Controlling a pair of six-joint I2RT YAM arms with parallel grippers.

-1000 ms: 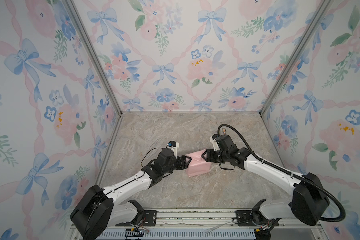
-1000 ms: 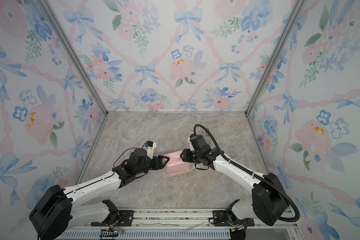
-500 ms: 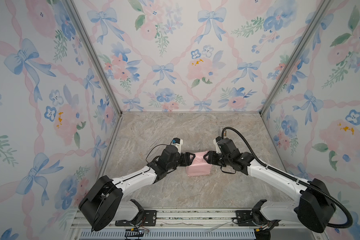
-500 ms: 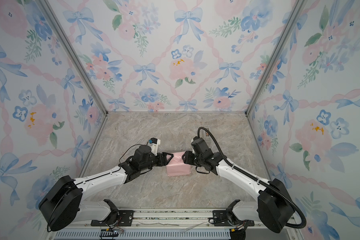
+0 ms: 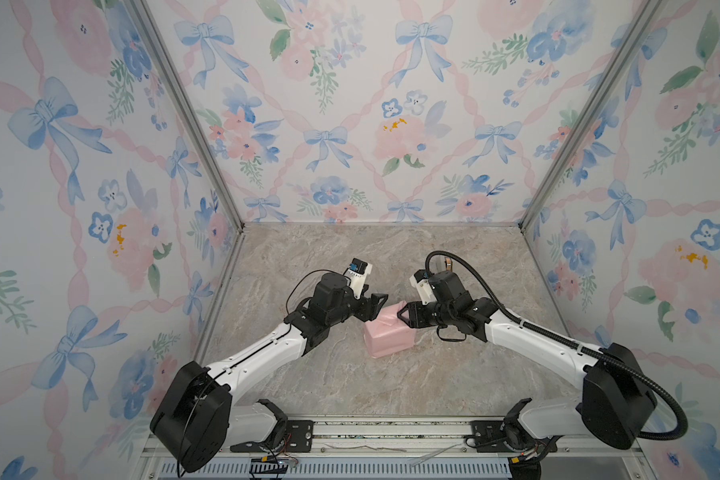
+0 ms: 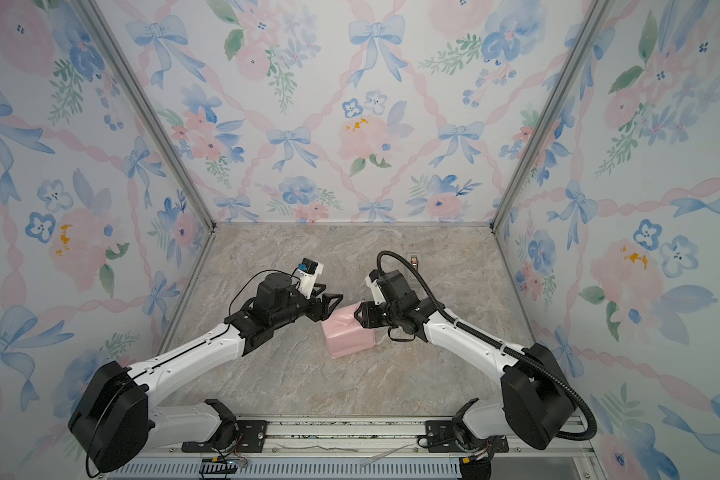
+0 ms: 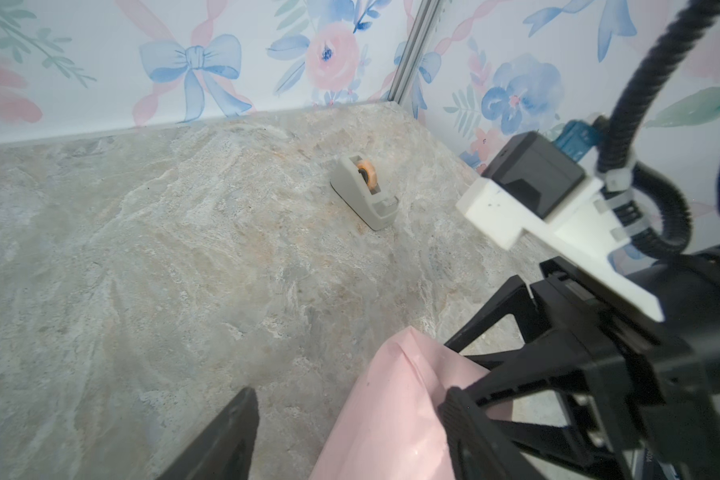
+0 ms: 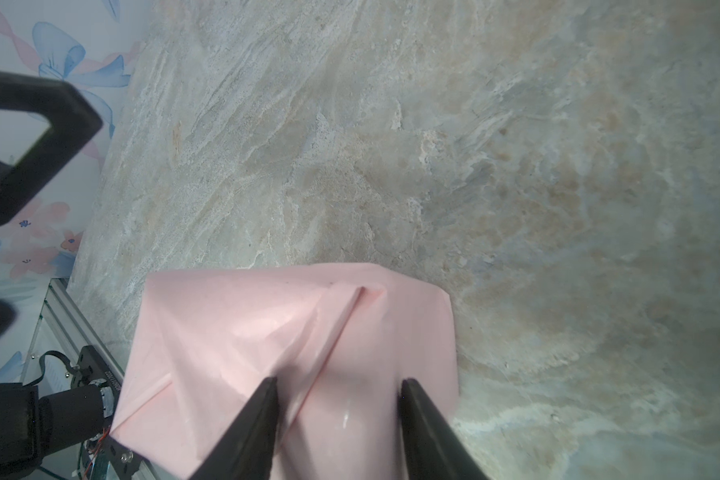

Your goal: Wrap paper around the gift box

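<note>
Pink-faced paper, folded box-shaped, sits at middle of table, lower centre of both top views; gift box hidden beneath. Just beside its upper left, left hand spread, empty. Astride its top fold, right hand half-spread; clamping or not, cannot tell. Well apart: tape dispenser.

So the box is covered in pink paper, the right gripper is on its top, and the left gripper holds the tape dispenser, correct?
Not the last part: the left gripper holds nothing, its jaws open beside the paper. The left wrist view shows the tape dispenser standing alone on the table. The rest is right.
</note>
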